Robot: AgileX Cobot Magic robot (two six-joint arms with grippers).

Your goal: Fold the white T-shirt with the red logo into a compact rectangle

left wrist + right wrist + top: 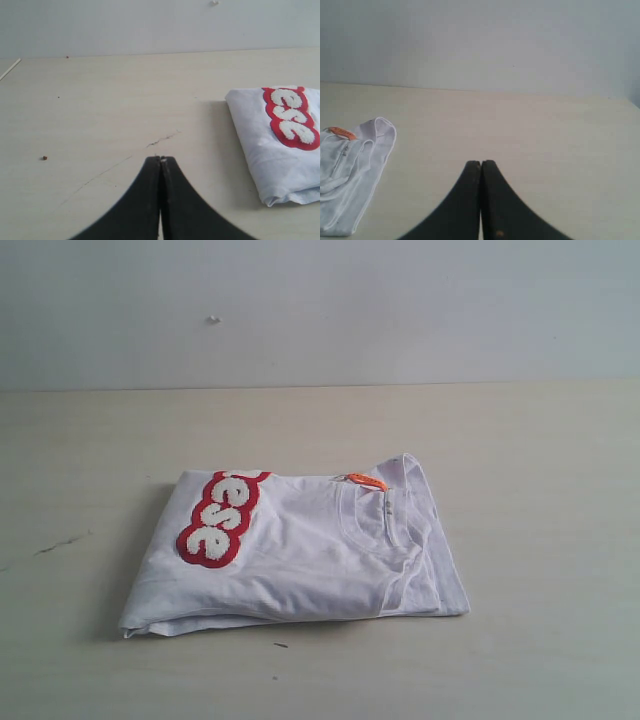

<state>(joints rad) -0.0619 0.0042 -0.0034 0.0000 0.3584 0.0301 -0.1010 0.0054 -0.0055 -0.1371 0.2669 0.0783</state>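
The white T-shirt (300, 550) lies folded into a thick rectangle in the middle of the table, neck opening and orange tag (367, 481) toward the right. Its red logo (220, 518) wraps over the far fold, only some white letters showing. Neither gripper appears in the exterior view. My left gripper (160, 159) is shut and empty above bare table, apart from the T-shirt (280, 150) and its red logo (292, 117). My right gripper (481, 162) is likewise shut on nothing, with the T-shirt's collar end (350, 175) off to one side.
The pale wooden table (540, 460) has a thin dark crack (60, 543) left of the shirt, also seen as a crack (162, 139) in the left wrist view. A grey wall (320, 310) rises behind the table's far edge. A small dark speck (280, 645) lies before the shirt.
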